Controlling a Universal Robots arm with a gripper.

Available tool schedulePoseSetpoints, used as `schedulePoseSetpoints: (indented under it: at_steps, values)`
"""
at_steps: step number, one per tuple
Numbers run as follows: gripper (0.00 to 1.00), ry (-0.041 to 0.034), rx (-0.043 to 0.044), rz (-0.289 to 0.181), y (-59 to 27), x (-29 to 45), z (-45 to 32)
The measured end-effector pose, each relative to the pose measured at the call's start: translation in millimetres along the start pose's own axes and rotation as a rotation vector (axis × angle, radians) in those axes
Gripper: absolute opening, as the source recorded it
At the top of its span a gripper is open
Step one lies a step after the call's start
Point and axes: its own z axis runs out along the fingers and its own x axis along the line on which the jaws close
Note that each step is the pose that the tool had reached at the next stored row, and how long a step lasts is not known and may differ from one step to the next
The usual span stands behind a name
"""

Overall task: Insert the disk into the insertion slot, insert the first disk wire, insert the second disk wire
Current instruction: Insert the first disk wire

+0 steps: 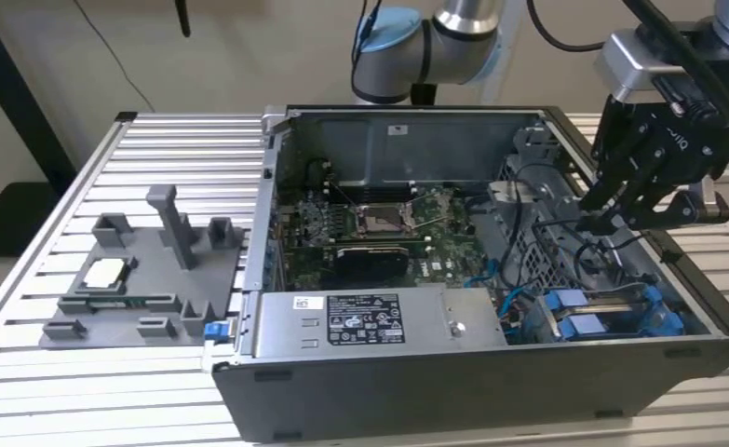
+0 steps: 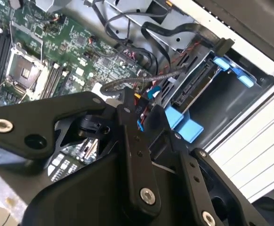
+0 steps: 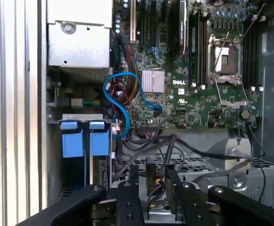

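Note:
The disk (image 1: 594, 317) sits in the insertion slot (image 1: 541, 279) at the case's corner on the exterior view's right, with its blue carrier tabs (image 3: 72, 141) sticking out. In the second wrist view the disk's connector edge (image 2: 193, 89) faces out between blue fittings (image 2: 186, 126). My black gripper (image 1: 602, 222) hangs over the drive cage just behind the slot. Its fingers (image 2: 127, 106) are open at a black disk wire (image 2: 127, 84) near its connector, among red and blue leads. In the first wrist view the gripper (image 3: 159, 181) stands amid dark cables over perforated metal.
The open computer case (image 1: 464, 391) lies on a slatted metal table (image 1: 41, 372). Inside are the motherboard (image 1: 377, 219), a grey power-supply box (image 1: 377, 317) and a loose blue cable (image 3: 123, 94). A grey fixture plate (image 1: 141, 279) lies at the exterior view's left.

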Motion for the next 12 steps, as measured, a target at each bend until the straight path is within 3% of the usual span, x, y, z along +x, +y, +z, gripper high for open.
schedulePoseSetpoints:
  at_steps: [12]
  values:
    - [0.34, -0.0043, 0.0001, 0.0, 1.6, 0.2, 0.9]
